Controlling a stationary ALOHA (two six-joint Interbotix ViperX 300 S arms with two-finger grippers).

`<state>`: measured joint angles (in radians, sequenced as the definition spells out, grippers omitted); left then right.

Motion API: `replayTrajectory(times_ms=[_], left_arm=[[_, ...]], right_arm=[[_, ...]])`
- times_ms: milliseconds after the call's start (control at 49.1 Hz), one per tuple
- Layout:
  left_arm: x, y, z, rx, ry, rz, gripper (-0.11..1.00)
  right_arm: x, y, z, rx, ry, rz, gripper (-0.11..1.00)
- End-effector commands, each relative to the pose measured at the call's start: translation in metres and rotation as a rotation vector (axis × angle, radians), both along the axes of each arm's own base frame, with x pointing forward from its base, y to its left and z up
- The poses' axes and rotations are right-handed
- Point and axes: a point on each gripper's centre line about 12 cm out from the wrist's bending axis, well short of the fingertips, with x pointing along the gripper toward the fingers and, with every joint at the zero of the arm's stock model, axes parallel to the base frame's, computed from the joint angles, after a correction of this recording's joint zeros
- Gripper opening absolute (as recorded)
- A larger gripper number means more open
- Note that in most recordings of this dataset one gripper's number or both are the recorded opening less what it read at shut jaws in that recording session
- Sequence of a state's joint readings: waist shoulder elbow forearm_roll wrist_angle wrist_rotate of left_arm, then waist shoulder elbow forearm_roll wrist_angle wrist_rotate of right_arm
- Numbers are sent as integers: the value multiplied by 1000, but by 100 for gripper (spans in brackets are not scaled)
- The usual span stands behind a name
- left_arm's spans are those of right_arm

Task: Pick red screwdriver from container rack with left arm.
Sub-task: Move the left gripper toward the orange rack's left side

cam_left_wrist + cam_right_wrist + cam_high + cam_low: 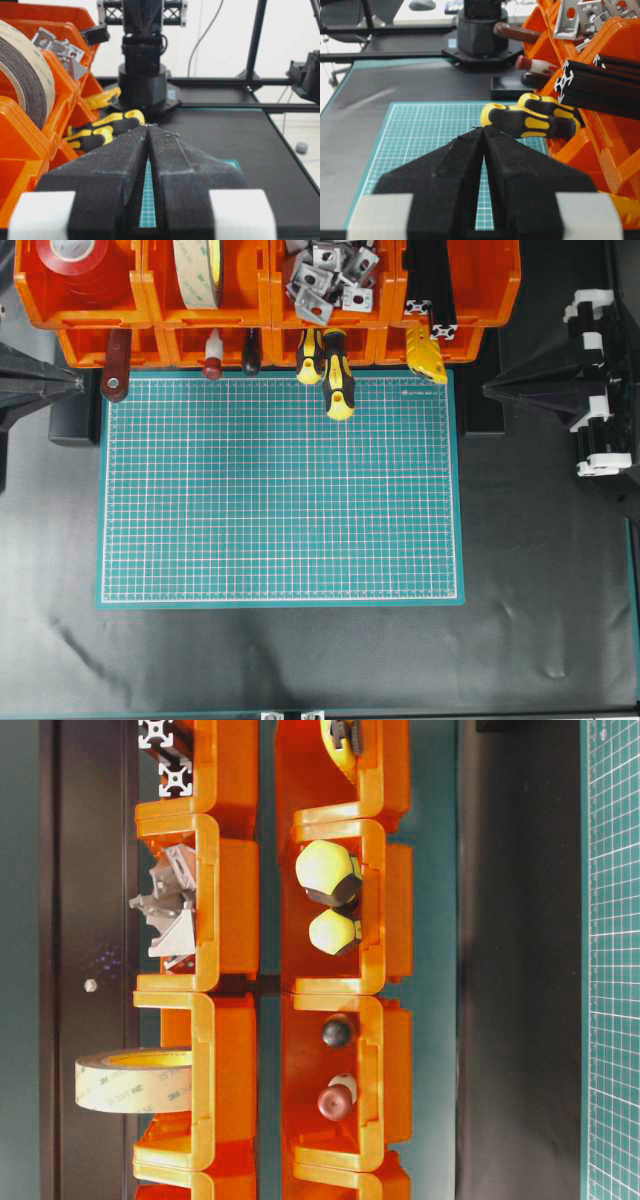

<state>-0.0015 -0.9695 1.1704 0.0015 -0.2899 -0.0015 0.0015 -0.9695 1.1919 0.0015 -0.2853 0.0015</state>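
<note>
The container rack (265,300) stands behind the mat (280,490), red screwdriver (116,365) second from the left.

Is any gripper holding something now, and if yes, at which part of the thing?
Nothing is held. The left gripper and the right gripper are both shut on nothing; the red screwdriver sits in the container rack.

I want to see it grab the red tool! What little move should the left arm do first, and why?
Probably open the left gripper first, then reach toward the rack. Its jaws are pressed shut and it sits at the table's left edge, apart from the red screwdriver, whose handle sticks out of the second lower bin from the left of the container rack.
</note>
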Motion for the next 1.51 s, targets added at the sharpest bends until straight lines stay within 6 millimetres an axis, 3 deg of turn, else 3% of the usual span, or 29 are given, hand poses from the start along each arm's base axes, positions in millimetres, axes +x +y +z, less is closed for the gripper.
replayTrajectory(times_ms=[0, 61, 183, 468, 692, 937, 1140, 1324, 1486], left_arm=[[9, -9, 11, 32, 29, -44, 6], [15, -12, 12, 27, 90, -59, 8], [27, -20, 23, 36, 175, -90, 0], [37, -31, 12, 76, 570, -119, 0], [40, -33, 32, 141, 823, -113, 0], [40, -25, 63, 289, 853, -19, 0], [43, -25, 68, 465, 892, 196, 0], [49, -48, 54, 603, 899, 402, 0], [58, -61, 7, 711, 988, 454, 0]], right_arm=[[5, 0, 11, 30, -28, -1, 2], [5, 0, 8, 96, -11, -15, 1], [7, 0, -6, 238, 84, -41, 1], [7, 1, -11, 264, 123, -46, 0], [6, 0, -7, 267, 107, -46, 1], [5, 1, -6, 287, 101, -48, 1], [5, 1, -6, 337, 102, -53, 1], [5, 2, -6, 377, 103, -54, 1], [5, 4, -7, 387, 109, -50, 1]])
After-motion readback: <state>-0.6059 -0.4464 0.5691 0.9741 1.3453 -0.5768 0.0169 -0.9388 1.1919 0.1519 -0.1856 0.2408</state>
